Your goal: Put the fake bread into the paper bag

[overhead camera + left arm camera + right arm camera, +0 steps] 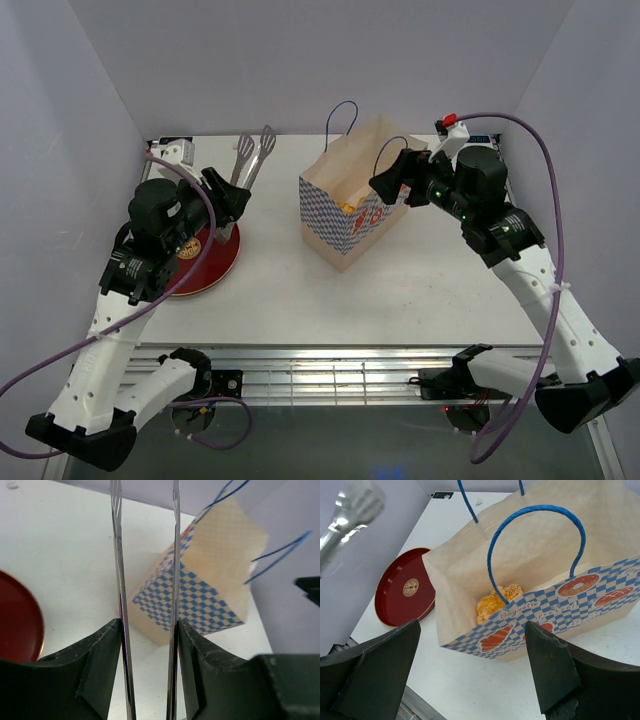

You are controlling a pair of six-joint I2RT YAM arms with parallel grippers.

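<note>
The paper bag (345, 215) stands upright mid-table, cream with a blue-white checked band and blue cord handles. Inside it lies a golden-orange piece of fake bread (496, 603), also glimpsed from above (350, 207). My right gripper (472, 625) hangs open just above the bag's near rim, nothing between its fingers; from above the right gripper (392, 180) sits at the bag's right side. My left gripper (149, 625) holds the silver tongs (119, 580), whose two arms point toward the bag (210, 580). The left gripper (228, 200) hovers over the plate's far edge.
A round dark-red plate (208, 262) lies at the left, no bread visible on it (405, 587). The tongs' tips (255, 150) reach toward the back wall. Purple cables trail from both arms. The table's front edge runs along a metal rail (330, 365).
</note>
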